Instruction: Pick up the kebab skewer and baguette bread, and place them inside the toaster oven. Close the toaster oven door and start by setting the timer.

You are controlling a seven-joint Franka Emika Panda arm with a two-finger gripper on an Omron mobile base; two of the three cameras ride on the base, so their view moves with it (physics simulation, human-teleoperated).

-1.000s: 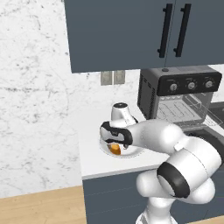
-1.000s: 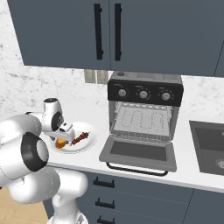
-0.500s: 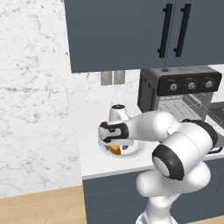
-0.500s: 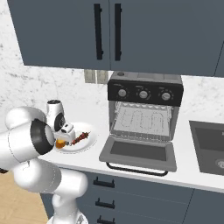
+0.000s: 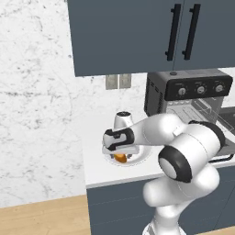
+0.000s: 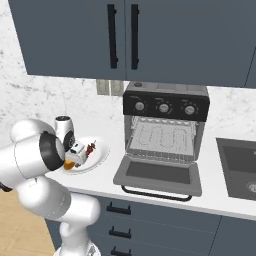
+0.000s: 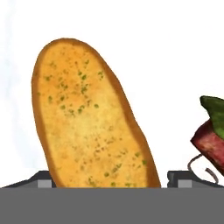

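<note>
The gripper [image 7: 109, 181] hangs low over a white plate [image 5: 140, 156], its two dark fingertips [image 7: 41, 179] spread wide to either side of the baguette bread [image 7: 87, 118]; the jaws are released and not pressing on the loaf as far as the hand view lets one judge. The bread lies on the plate, golden-orange with green flecks, its near end between the tips. Just beside it on the same plate is the kebab skewer [image 7: 212, 135], showing a reddish meat chunk and a green piece at the edge of the hand view; from the right base view it is a small dark red shape [image 6: 90, 149] next to the hand. In the left base view the loaf [image 5: 120, 158] peeks out orange under the wrist. The plate sits on the white counter [image 6: 215, 197]. Further along the counter stands the toaster oven [image 6: 165, 127], wire rack visible inside, with the toaster oven door [image 6: 159, 174] dropped open and flat toward the counter edge. Dark cabinets [image 6: 150, 40] hang above.
</note>
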